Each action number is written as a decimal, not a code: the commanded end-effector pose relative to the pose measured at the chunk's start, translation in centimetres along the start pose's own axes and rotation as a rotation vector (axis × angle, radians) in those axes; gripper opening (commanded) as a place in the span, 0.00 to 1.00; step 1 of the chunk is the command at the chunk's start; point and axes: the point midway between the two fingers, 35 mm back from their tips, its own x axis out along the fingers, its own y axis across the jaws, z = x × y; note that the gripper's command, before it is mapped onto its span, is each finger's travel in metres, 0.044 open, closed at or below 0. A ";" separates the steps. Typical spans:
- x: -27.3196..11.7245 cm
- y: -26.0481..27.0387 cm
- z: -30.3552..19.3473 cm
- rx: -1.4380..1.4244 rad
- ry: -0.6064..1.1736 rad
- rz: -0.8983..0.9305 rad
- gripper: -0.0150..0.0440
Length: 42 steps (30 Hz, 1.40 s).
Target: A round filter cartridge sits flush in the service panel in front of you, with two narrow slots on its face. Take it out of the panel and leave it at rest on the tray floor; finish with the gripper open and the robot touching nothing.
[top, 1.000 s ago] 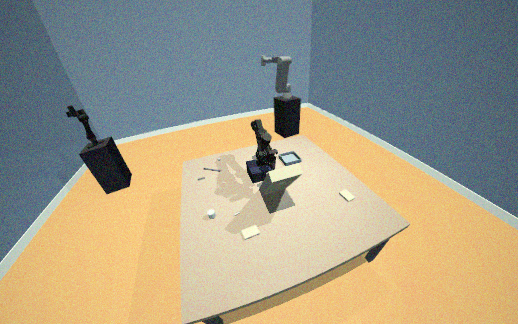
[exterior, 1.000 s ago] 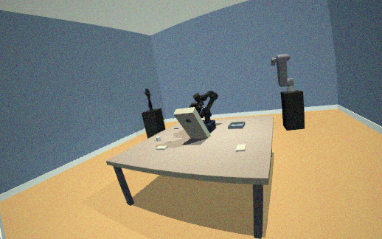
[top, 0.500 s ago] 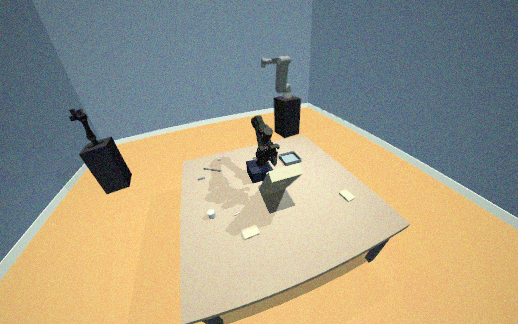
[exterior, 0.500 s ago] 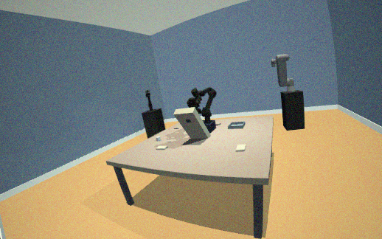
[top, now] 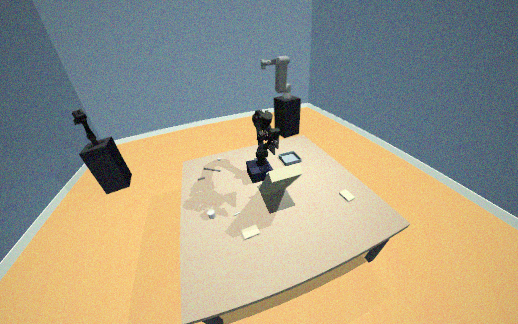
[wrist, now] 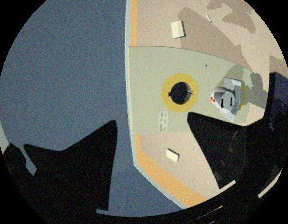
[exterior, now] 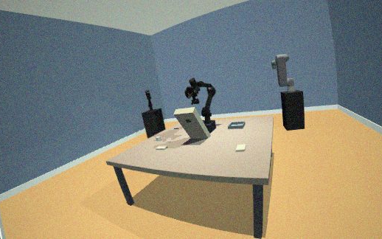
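Observation:
The pale service panel (top: 285, 174) (exterior: 196, 127) (wrist: 147, 75) stands tilted on the table, its face toward the arm. In the wrist view, the grey-white cartridge (wrist: 227, 95) shows two dark slots at the panel's right part. It appears to stand out from the face, partly covering a yellow ring behind it; how deep it still sits cannot be told. My gripper (top: 273, 148) (exterior: 195, 102) (wrist: 153, 121) is open and empty above the panel, its fingers wide apart and clear of the cartridge. The blue-grey tray (top: 293, 163) (exterior: 235, 127) lies beside the arm's base; nothing can be made out in it.
A dark round opening (wrist: 180, 93) with a yellow ring is in the panel left of the cartridge. A small white cylinder (top: 211, 214) (exterior: 158, 139), pale blocks (top: 250, 232) (top: 347, 195) and thin dark rods (top: 212, 169) lie on the table. Two other arms stand on pedestals beyond it.

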 end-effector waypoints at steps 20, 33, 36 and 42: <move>3.4 -12.5 -1.1 -1.484 0.384 -0.355 0.77; 4.6 -13.0 -1.2 -1.484 0.383 -0.354 0.77; 5.0 -13.2 -1.2 -1.484 0.383 -0.354 0.77; 5.9 -13.6 -1.2 -1.484 0.383 -0.354 0.77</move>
